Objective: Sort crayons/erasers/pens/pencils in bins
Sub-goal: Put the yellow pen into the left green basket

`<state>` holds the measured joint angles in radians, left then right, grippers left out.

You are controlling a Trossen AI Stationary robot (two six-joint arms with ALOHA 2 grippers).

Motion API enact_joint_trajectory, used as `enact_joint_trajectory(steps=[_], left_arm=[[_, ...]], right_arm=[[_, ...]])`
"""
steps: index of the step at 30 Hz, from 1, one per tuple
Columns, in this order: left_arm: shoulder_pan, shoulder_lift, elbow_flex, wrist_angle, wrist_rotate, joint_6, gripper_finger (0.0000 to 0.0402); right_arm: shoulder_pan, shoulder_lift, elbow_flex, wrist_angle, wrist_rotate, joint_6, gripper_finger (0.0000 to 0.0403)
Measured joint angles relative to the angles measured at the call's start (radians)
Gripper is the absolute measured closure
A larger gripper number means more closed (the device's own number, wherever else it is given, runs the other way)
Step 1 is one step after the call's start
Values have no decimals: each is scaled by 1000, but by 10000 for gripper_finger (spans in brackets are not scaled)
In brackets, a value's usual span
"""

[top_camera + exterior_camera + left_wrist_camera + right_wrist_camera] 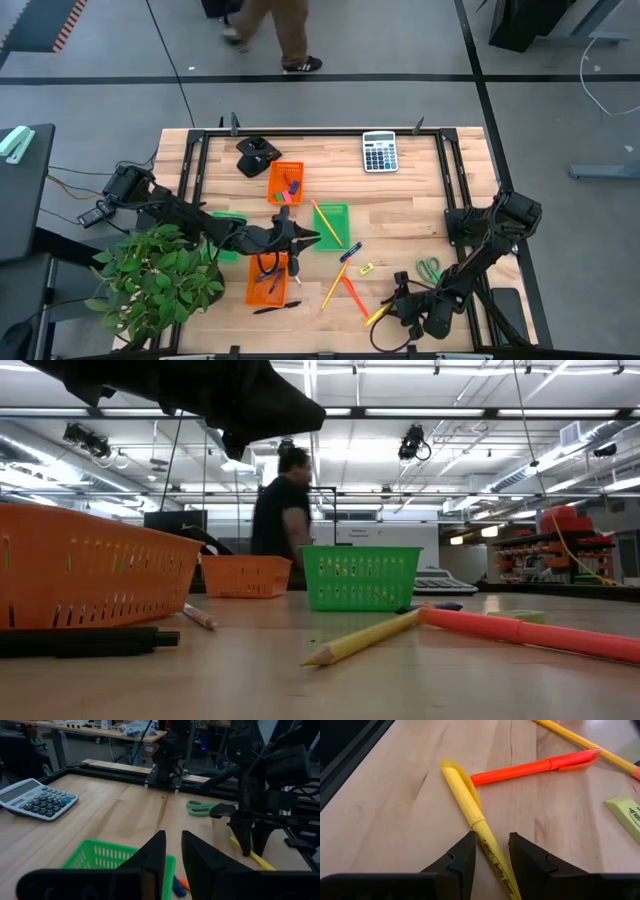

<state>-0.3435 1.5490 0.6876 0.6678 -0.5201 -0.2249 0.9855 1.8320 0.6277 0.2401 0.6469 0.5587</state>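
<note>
The left gripper (305,238) hung above the table's middle by the green bin (332,224), fingers narrowly parted and empty. The right gripper (490,851) stood part-open astride the yellow pen (467,802), which ran lengthwise between its fingers, unclamped

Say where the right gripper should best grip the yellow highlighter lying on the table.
Probably mid-barrel, just below the cap, coming straight down with fingers across its width. The yellow highlighter lies flat on the table, its cap touching the orange highlighter, and the right gripper already straddles its printed end.
</note>
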Motion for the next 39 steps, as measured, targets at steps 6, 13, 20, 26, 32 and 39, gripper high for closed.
enact_joint_trajectory(steps=[6, 13, 20, 26, 32, 39], left_arm=[[-1, 0, 0, -43, 0, 8, 327], [0, 0, 0, -83, 0, 27, 335], [16, 0, 0, -81, 0, 99, 328], [7, 0, 0, -81, 0, 130, 329], [-31, 0, 0, -74, 1, 241, 327], [-78, 0, 0, -1, 3, 441, 324]], right_arm=[[-29, 1, -6, 53, -53, -49, 282], [-48, 3, -5, 101, -123, -31, 332], [-48, 4, -4, 101, -123, -8, 363], [-48, -28, 16, 69, -122, -7, 363], [-48, -172, 30, 81, -33, -150, 363], [-87, -330, 31, 64, 213, -449, 363]])
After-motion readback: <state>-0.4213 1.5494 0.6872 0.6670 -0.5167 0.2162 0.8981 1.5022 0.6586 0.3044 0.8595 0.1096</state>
